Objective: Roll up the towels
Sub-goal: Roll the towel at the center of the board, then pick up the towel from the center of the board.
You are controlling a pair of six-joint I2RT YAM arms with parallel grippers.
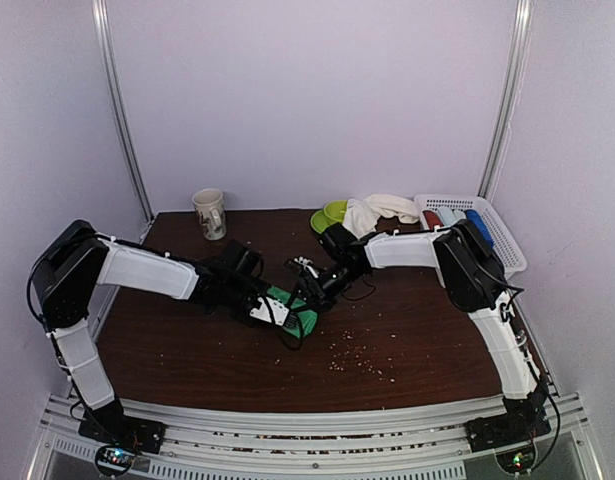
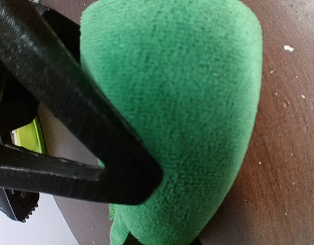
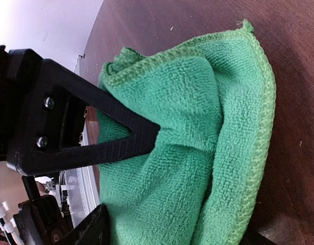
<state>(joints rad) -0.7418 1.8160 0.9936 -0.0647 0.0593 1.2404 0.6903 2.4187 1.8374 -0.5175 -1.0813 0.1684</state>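
The bright green towel lies bunched and partly rolled at the middle of the table, with both grippers on it. My left gripper comes from the left, and the left wrist view shows it shut on the thick green roll. My right gripper reaches in from the back right, and the right wrist view shows it shut on folds of the green towel. The cream-white towel lies crumpled at the back of the table, untouched.
A mug stands at the back left. A lime-green bowl sits beside the cream towel. A white basket at the back right holds red, pale blue and dark blue rolls. Crumbs dot the wood.
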